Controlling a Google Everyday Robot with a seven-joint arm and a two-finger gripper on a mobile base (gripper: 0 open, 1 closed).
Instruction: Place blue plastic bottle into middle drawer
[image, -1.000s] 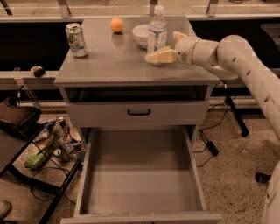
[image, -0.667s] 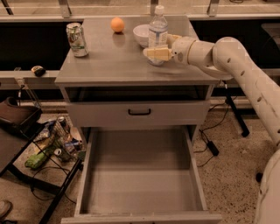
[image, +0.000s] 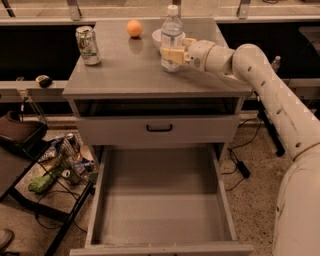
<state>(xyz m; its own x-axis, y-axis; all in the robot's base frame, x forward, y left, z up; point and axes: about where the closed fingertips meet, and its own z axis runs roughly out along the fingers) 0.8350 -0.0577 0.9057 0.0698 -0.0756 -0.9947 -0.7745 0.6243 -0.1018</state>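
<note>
The blue plastic bottle (image: 172, 30), clear with a white cap and a pale label, stands upright on the grey cabinet top (image: 125, 70) near its back right. My gripper (image: 173, 54) reaches in from the right and is shut on the bottle's lower half, one pale finger (image: 170, 53) across its front. The bottle's base rests on the top. Below, the middle drawer (image: 160, 200) is pulled fully out, with its plain grey floor bare.
A soda can (image: 88, 45) stands at the top's left and an orange (image: 133, 28) at the back. A white bowl (image: 156, 36) sits behind the bottle. The shallower drawer front with a black handle (image: 159, 128) is closed. A cart of clutter (image: 60, 160) stands on the left.
My gripper has moved left along the cabinet top and closed around the bottle. The bottle has shifted slightly left. The drawers, can and orange have not moved.
</note>
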